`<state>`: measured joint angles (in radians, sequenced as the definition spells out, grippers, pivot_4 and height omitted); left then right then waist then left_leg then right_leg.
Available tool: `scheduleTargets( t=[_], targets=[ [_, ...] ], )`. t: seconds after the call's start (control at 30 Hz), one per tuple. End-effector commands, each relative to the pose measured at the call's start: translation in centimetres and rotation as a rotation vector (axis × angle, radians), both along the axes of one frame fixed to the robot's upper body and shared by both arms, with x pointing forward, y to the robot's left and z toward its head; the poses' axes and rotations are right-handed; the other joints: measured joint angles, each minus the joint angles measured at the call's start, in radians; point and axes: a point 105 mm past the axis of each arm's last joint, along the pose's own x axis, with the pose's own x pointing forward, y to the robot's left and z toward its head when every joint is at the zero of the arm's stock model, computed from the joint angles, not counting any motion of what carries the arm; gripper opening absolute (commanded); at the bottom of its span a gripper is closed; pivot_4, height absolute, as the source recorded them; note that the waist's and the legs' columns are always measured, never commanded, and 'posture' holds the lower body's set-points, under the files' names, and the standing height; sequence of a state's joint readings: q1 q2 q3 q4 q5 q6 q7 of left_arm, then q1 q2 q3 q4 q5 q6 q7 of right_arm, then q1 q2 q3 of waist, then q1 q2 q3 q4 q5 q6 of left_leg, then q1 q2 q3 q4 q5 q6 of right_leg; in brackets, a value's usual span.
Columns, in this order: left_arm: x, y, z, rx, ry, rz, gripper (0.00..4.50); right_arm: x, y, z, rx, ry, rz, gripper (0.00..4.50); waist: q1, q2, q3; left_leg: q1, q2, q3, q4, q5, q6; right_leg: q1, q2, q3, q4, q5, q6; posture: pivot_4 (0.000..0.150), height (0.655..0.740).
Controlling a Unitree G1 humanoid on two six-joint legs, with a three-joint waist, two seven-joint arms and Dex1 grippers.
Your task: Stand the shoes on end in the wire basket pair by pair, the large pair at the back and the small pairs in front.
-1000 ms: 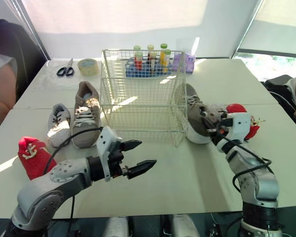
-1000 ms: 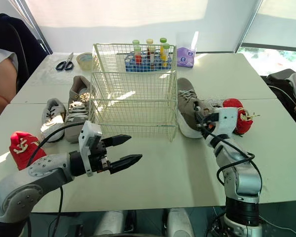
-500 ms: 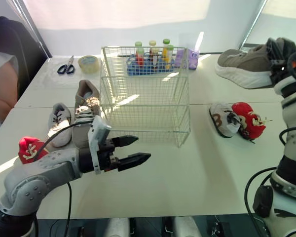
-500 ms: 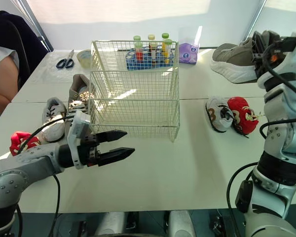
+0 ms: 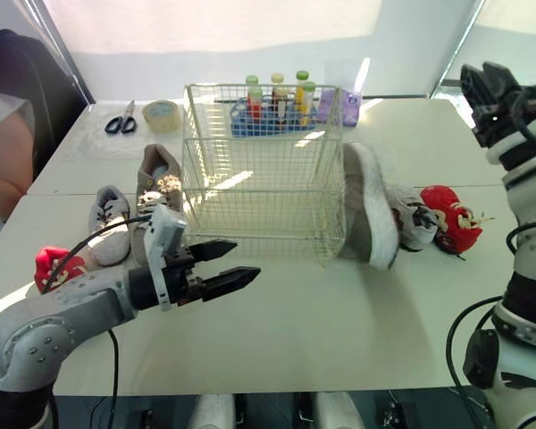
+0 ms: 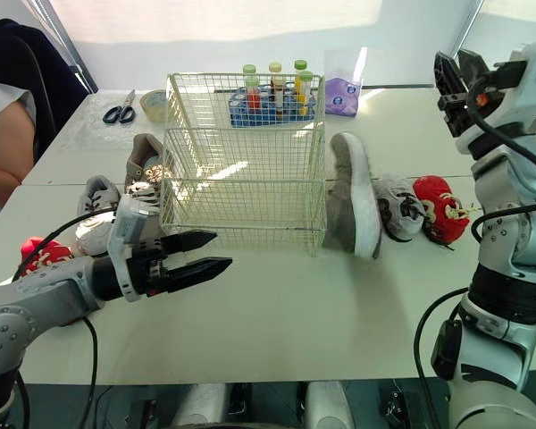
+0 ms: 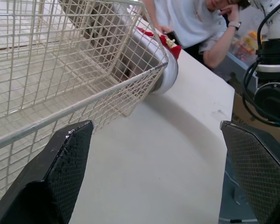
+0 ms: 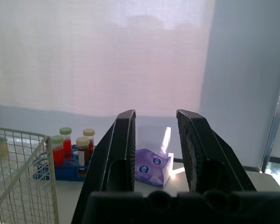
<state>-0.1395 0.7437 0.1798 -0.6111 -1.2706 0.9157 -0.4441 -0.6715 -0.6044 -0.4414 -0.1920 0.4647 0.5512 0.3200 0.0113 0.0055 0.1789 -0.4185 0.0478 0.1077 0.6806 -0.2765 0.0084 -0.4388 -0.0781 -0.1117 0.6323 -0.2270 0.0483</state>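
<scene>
The wire basket [image 5: 259, 170] stands empty mid-table. One large grey shoe [image 5: 368, 214] lies on its side on the table, its sole outward, against the basket's right wall. Its mate [image 5: 158, 192] sits left of the basket beside a small grey shoe [image 5: 110, 223] and a small red shoe [image 5: 54, 266]. Right of the tipped shoe lie another small grey shoe [image 5: 415, 223] and a small red shoe [image 5: 451, 219]. My left gripper [image 5: 223, 268] hovers open in front of the basket's left corner. High at the far right, my right gripper [image 6: 454, 82] is open and holds nothing.
Behind the basket are a blue rack of tubes [image 5: 272, 112], a purple tissue pack [image 5: 335, 105], a tape roll [image 5: 162, 114] and scissors [image 5: 121, 119]. A person [image 5: 0, 152] sits at the left edge; another person [image 7: 196, 23] leans on the table at the right.
Half a second ago my right gripper held the large grey shoe high at the right. Now the shoe lies on its side against the basket and the gripper is empty. The left gripper drew back slightly.
</scene>
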Motion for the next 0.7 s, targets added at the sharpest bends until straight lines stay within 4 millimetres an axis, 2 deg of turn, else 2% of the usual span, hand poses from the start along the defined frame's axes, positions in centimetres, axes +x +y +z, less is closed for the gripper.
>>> scheduleTargets(
  t=[0.03,0.07,0.13,0.2,0.23,0.33,0.43,0.57,0.7],
  targets=[
    [-0.2,0.0,0.5,-0.011,-0.023,-0.005,4.5,-0.8,1.0,-0.8,-0.048,0.018,0.063,1.98,0.0,0.0,0.0,0.0,0.0,0.0,0.0,0.0,0.0,0.0,0.0,0.0,0.0,0.0,0.0,0.15,0.74],
    [-0.3,-0.1,0.4,-0.012,-0.019,-0.004,4.5,-1.0,1.5,-1.1,-0.067,0.029,0.091,2.25,0.001,0.0,0.0,0.0,0.0,0.0,0.0,0.0,0.0,0.0,0.0,0.0,0.0,0.0,0.0,0.15,0.74],
    [-0.4,-0.1,0.2,-0.013,-0.007,-0.004,4.5,-1.4,2.1,-2.0,-0.109,0.067,0.125,3.26,0.0,0.0,0.0,0.0,0.0,0.0,0.0,0.0,0.0,0.0,0.0,0.0,0.0,0.0,0.0,0.15,0.74],
    [-0.5,-0.1,-0.1,-0.012,0.0,-0.003,4.5,-1.9,1.4,-3.8,-0.177,0.137,0.1,4.22,0.002,0.0,0.0,0.0,0.0,0.0,0.0,0.0,0.0,0.0,0.0,0.0,0.0,0.0,0.0,0.15,0.74],
    [-0.6,-0.2,-0.2,-0.012,0.002,-0.003,4.5,-2.2,1.1,-4.5,-0.208,0.164,0.088,4.46,0.003,0.0,0.0,0.0,0.0,0.0,0.0,0.0,0.0,0.0,0.0,0.0,0.0,0.0,0.0,0.15,0.74],
    [-0.8,-0.1,-0.7,-0.004,0.025,-0.006,4.5,-5.2,2.3,-6.9,-0.496,0.208,0.158,4.46,0.008,0.0,0.0,-0.001,0.0,-0.001,0.0,-0.001,0.001,0.001,-0.001,-0.001,-0.001,-0.001,0.001,0.15,0.74],
    [-1.1,-0.1,-1.1,0.005,0.052,-0.03,4.5,-7.2,3.2,-7.8,-0.616,0.204,0.201,4.46,-0.003,0.0,0.0,-0.001,0.0,-0.001,0.0,-0.001,0.002,0.001,-0.001,0.0,-0.002,-0.002,0.003,0.15,0.74],
    [-0.9,-0.1,-1.7,0.013,0.067,-0.042,4.5,-9.6,4.5,-11.1,-0.922,0.214,0.297,4.46,0.001,-0.002,0.001,0.003,0.0,-0.001,0.0,-0.001,0.001,0.002,0.0,0.0,-0.001,-0.003,0.004,0.15,0.74],
    [-0.8,-0.4,-2.2,0.024,0.077,-0.058,4.5,-11.3,6.6,-13.7,-1.013,0.188,0.415,4.46,0.002,-0.002,0.001,0.005,0.0,-0.001,0.0,-0.001,0.001,0.005,-0.001,0.0,-0.002,-0.005,0.001,0.15,0.74]
  ],
)
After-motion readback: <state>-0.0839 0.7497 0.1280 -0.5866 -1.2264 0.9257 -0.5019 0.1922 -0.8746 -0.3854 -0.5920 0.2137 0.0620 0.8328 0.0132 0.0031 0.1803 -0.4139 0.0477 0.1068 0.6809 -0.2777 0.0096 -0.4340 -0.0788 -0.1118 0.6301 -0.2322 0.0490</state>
